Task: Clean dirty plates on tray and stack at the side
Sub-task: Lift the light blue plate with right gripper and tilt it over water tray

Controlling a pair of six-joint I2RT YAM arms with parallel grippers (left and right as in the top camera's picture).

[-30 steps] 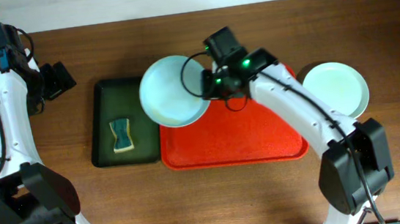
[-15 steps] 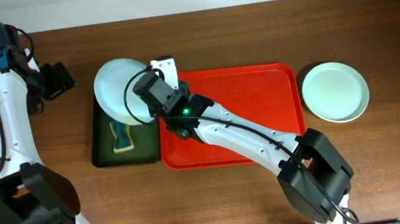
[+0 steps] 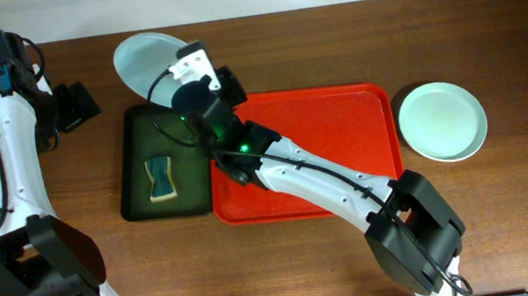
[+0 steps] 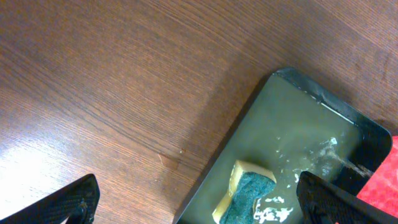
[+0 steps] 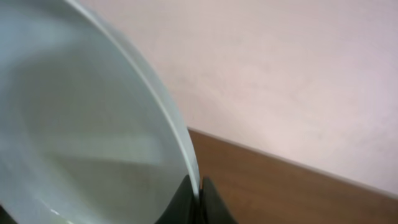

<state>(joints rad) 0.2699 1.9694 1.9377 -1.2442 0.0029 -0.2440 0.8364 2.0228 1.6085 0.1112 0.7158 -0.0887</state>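
Moved: over the last second my right arm swung left across the red tray (image 3: 344,174). The pale blue plate (image 3: 144,60) went with it, from over that tray's left corner to beyond the far edge of the dark green tray (image 3: 185,180).
Right gripper (image 3: 177,77): fingers pressed together on the plate's rim, seen edge-on in the wrist view (image 5: 198,198).
Plate position: off the table, tilted, up and left of the gripper.
Left gripper (image 3: 73,103): spread wide, holding nothing, hanging over bare table left of the green tray.
Sponge (image 3: 158,178): lies in the green tray, long axis along the tray's length, nearer me than the plate.
Nearer arm: the left. I judge it should fetch the sponge.
In the way: the green tray's raised rim, and the right forearm over its far right corner.
Elsewhere: mint green plate (image 3: 442,119) sits right of the red tray.
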